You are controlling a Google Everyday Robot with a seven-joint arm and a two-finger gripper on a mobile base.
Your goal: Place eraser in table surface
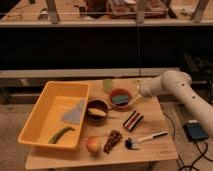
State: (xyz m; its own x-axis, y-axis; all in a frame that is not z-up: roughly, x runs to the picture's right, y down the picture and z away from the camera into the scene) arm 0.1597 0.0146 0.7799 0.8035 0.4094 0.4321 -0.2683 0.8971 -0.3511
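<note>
The eraser (pixel 133 120), a small block with dark, white and reddish stripes, lies on the light tan table surface (pixel 155 152), right of centre. My gripper (pixel 134 103) reaches in from the right on the white arm (pixel 172 85). It sits just behind the eraser, at the right rim of an orange bowl (pixel 120 97), and looks apart from the eraser.
A yellow tray (pixel 37 120) at the left holds a grey-blue cloth (pixel 75 114) and a green item (pixel 61 134). A blue-green pad lies in the orange bowl. Also here: a dark bowl (pixel 97 110), an apple (pixel 93 144), a brown wedge (pixel 113 141), a brush (pixel 145 139) and a green cup (pixel 108 84).
</note>
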